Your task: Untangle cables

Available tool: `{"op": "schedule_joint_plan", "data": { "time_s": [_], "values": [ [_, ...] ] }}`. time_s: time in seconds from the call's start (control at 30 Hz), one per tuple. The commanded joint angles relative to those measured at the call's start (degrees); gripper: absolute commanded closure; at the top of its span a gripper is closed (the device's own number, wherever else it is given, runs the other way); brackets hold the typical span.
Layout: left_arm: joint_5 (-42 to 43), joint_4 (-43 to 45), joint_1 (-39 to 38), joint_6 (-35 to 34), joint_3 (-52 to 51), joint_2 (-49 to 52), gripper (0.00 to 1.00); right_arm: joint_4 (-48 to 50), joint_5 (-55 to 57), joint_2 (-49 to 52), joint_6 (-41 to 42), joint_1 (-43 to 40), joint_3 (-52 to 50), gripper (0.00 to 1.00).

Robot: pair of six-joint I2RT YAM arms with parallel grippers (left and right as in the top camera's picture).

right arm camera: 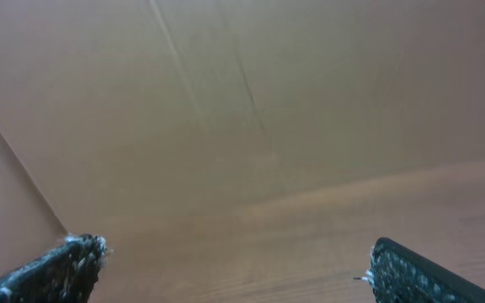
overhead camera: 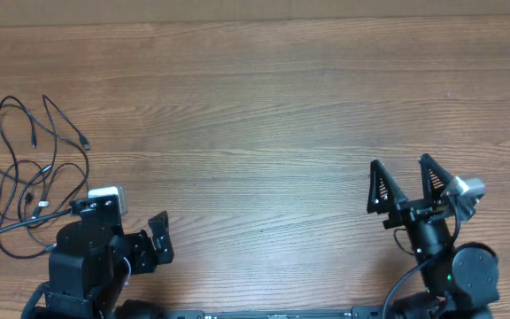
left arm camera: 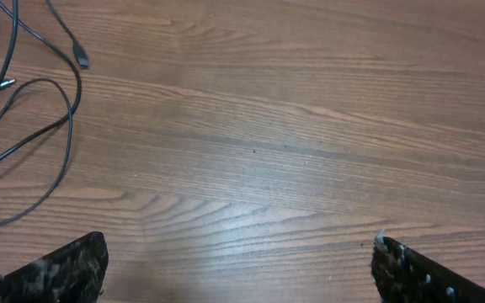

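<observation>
Cables: thin black flexible cords (overhead camera: 34, 173) lie in loose overlapping loops at the far left of the table, all flat on the wood. The strands cross each other near the bunch's middle.
Cable ends: two free ends with small dark plugs lie near the top of the bunch. The left wrist view shows one such small black plug (left arm camera: 82, 59) at the upper left, clear of the loops below it.
Cable vs. left arm: the lower right edge of the bunch sits just beside the left arm's wrist. Whether they are touching, I cannot tell from overhead.
Left gripper: the black two-finger left gripper (left arm camera: 238, 257) has its jaws spread wide with nothing between them (only bare wood shows in the gap). The cables lie to its left, apart from both fingers.
Table: the light brown wood-grain tabletop (overhead camera: 264, 115) spans the whole view, and its centre separates the two arms.
Right gripper: the black two-finger right gripper (overhead camera: 404, 184) sits at the lower right, well apart from the cables. Its jaws are spread wide and hold nothing, with the fingers pointing toward the far edge.
Right wrist view: it shows a blurred tan surface beyond the fingertips, with detail too soft to read.
</observation>
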Motion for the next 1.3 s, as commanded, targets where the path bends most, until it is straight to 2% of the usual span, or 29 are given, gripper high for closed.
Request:
{"op": "schedule_joint_plan", "data": {
  "time_s": [0.0, 0.2, 0.4, 0.7, 0.9, 1.1, 1.27],
  "values": [
    [-0.66, 0.15, -0.42, -0.79, -0.13, -0.17, 0.01, 5.7, 0.17, -3.43, -0.02, -0.92, -5.75, 0.0],
    [-0.66, 0.13, -0.42, -0.79, -0.13, -0.17, 0.0, 12.61, 0.17, -8.31, -0.02, -2.21, -12.72, 0.0],
    [-0.66, 0.13, -0.42, -0.81, -0.13, -0.17, 0.0, 14.27, 0.2, -12.83, -0.02, -3.69, -15.89, 0.0],
    [-0.66, 0.13, -0.42, -0.79, -0.13, -0.17, 0.0, 22.1, 0.63, -13.0, -0.02, -6.23, -18.78, 0.0],
    [-0.66, 0.13, -0.42, -0.79, -0.13, -0.17, 0.0, 15.37, 0.87, -13.0, -0.04, -8.46, -18.78, 0.0],
    [-0.66, 0.13, -0.42, -0.79, -0.13, -0.17, 0.01, -1.11, 0.31, -13.0, -0.04, -8.66, -18.78, 0.0],
    [-0.66, 0.13, -0.42, -0.81, -0.13, -0.17, 0.0, -0.72, -0.02, -13.0, -0.02, -8.66, -18.78, 0.0]
  ]
}}
